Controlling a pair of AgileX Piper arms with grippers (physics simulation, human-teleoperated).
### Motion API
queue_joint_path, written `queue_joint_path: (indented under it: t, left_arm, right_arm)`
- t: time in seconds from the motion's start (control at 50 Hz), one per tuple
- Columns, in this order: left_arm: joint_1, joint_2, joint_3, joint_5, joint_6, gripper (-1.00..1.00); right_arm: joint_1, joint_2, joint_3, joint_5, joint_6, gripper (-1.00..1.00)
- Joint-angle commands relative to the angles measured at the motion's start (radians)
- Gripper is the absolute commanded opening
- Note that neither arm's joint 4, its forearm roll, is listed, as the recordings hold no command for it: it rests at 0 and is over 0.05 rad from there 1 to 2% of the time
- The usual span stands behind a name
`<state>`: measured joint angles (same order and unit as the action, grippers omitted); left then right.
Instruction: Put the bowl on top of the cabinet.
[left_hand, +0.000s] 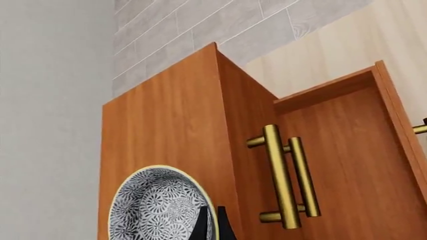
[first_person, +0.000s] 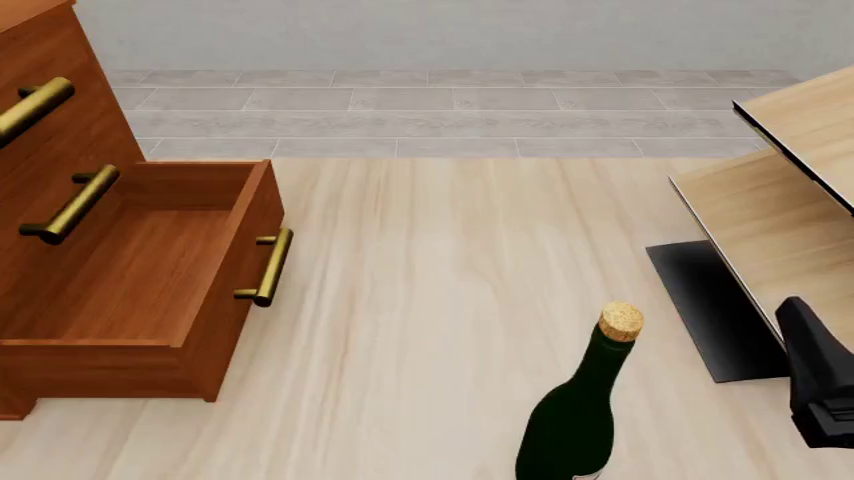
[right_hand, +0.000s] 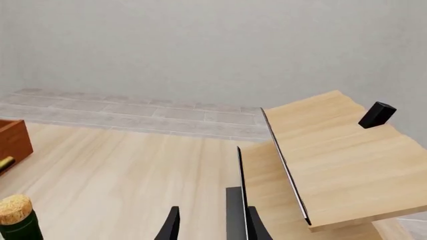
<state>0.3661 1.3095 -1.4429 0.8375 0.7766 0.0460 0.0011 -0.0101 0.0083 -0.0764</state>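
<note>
The bowl (left_hand: 150, 207), white with a grey-blue pattern and a pale rim, shows only in the left wrist view. It is over the flat top of the reddish-brown cabinet (left_hand: 167, 130); whether it rests on the wood I cannot tell. My left gripper (left_hand: 212, 227) is shut on the bowl's rim, its dark fingertips nearly together. In the front view the cabinet (first_person: 80, 250) stands at the left with its lower drawer (first_person: 120, 270) pulled out; bowl and left arm are out of that frame. My right gripper (right_hand: 212, 227) is open with nothing in it, over the table's right side.
A dark green corked bottle (first_person: 574, 420) stands near the front, right of centre, close to the right arm (first_person: 821, 390). Pale light-wood furniture (first_person: 787, 200) with black edges fills the right side. Brass bar handles (left_hand: 280, 175) stick out from the cabinet's front.
</note>
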Motion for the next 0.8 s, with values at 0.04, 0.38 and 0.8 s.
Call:
queue_joint_path:
  t: [0.04, 0.38, 0.8]
  left_arm:
    - [-0.01, 0.0, 0.05, -0.003, 0.0, -1.0]
    - [-0.011, -0.015, 0.009, 0.021, 0.006, 1.0]
    - [-0.023, -0.028, -0.079, 0.071, 0.016, 1.0]
  right_arm:
    - [0.002, 0.0, 0.004, -0.004, -0.005, 1.0]
    - [0.002, 0.0, -0.004, 0.004, -0.007, 1.0]
    - [0.0, -0.001, -0.008, 0.001, 0.003, 1.0]
